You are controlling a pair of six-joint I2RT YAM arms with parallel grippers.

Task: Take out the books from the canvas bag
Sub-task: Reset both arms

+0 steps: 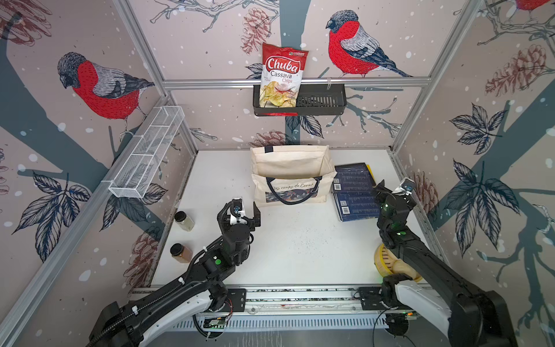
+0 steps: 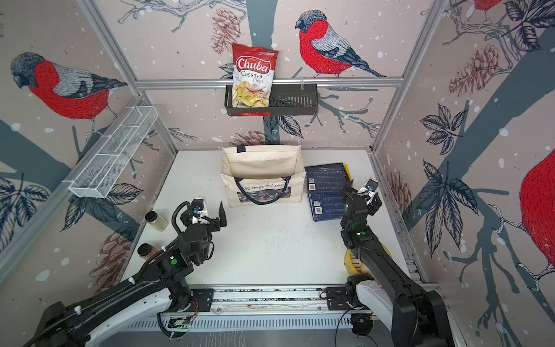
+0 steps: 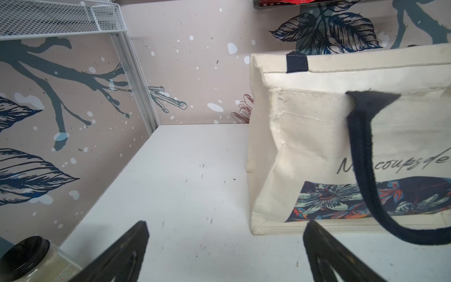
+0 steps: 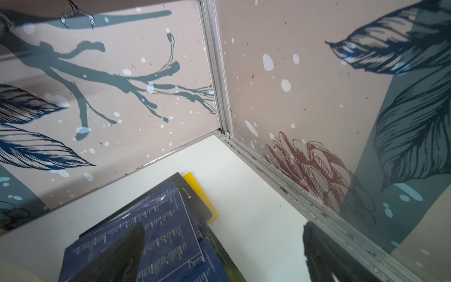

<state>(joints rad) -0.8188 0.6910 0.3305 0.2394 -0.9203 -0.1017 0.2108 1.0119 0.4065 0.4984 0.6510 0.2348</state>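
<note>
The cream canvas bag (image 1: 292, 177) (image 2: 261, 177) stands upright at the back middle of the table, mouth open, with only cream cloth showing inside. Its navy handle hangs down its printed front (image 3: 341, 146). To its right, several dark navy books (image 1: 354, 192) (image 2: 327, 192) lie stacked flat on the table, with a yellow book (image 4: 200, 193) sticking out beneath them. My left gripper (image 1: 246, 210) (image 3: 225, 224) hovers open and empty in front of the bag's left corner. My right gripper (image 1: 392, 187) (image 4: 223, 225) is open above the stack's right edge, holding nothing.
A red-white chips bag (image 1: 282, 75) sits in a black basket (image 1: 321, 102) on the back wall. A white wire shelf (image 1: 147, 156) hangs on the left wall. Two jars (image 1: 184, 220) (image 1: 181, 253) stand at the table's left edge. A yellow round object (image 1: 387, 264) lies under the right arm.
</note>
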